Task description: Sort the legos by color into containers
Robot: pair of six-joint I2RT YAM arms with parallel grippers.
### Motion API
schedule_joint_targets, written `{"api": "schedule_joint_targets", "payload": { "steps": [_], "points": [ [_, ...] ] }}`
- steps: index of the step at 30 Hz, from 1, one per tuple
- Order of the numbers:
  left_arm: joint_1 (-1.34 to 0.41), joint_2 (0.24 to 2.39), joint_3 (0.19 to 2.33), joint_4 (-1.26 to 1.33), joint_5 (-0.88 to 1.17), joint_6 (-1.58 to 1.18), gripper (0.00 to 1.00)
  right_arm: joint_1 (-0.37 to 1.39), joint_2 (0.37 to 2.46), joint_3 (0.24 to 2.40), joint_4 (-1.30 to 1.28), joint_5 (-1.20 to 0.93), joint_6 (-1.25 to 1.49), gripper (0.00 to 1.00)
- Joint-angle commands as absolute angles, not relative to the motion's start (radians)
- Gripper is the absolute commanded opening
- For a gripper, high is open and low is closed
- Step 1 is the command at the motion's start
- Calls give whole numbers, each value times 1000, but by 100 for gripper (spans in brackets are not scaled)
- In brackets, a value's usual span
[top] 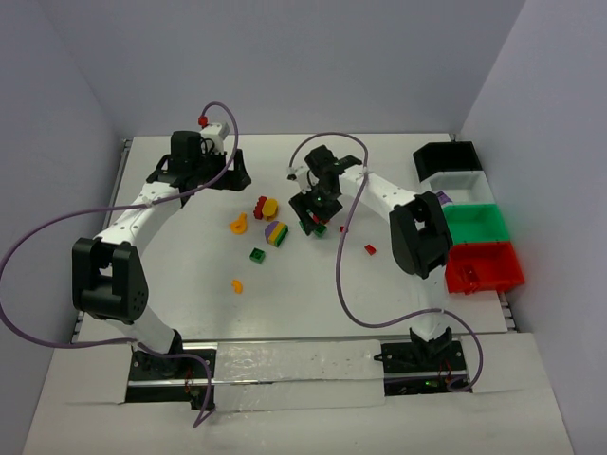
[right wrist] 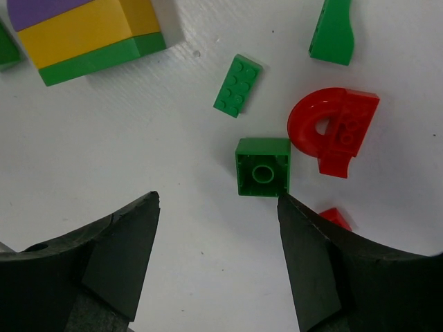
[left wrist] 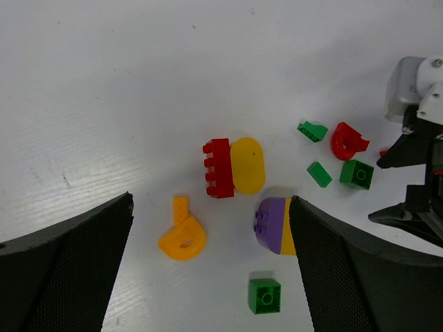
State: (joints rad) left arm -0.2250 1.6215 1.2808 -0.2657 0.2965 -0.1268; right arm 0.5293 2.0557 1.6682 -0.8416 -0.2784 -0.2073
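Note:
Legos lie scattered mid-table: a red brick [left wrist: 219,168] against a yellow oval [left wrist: 248,164], an orange ring piece [left wrist: 183,238], a purple-yellow-green block [right wrist: 83,31] and a green brick [left wrist: 264,296]. My left gripper [left wrist: 211,204] hovers open over them, holding nothing. My right gripper [right wrist: 218,200] is open too, low over the table. An upturned green brick [right wrist: 263,167] lies just beyond its right fingertip [right wrist: 287,207], not between the jaws. Beside it are a red arch [right wrist: 332,128], a green plate [right wrist: 237,85] and a green wedge [right wrist: 332,31]. The containers stand at the right edge: black [top: 446,161], white [top: 462,185], green [top: 477,224], red [top: 484,267].
A small orange piece [top: 237,284] and a small red piece [top: 370,249] lie apart toward the near side. Purple cables loop from both arms over the table. Grey walls close in the far and side edges.

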Motion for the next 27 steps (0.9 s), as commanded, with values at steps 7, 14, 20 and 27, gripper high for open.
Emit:
{"api": "schedule_joint_targets", "payload": {
  "steps": [7,14,20,27],
  "points": [
    [-216,1598,1323,-252,319,-132,99,541,2132,1661,-780,-193,-214,76],
    [-216,1596,1318,-249,316,-130,99,541,2147,1656,-765,-177,-218,71],
    [-216,1598,1322,-251,313,-129,99,541,2124,1623,-742,-129,-222,45],
    [-216,1585,1315,-254,310,-126,99,542,2009,1582,-760,-125,-216,22]
  ]
}}
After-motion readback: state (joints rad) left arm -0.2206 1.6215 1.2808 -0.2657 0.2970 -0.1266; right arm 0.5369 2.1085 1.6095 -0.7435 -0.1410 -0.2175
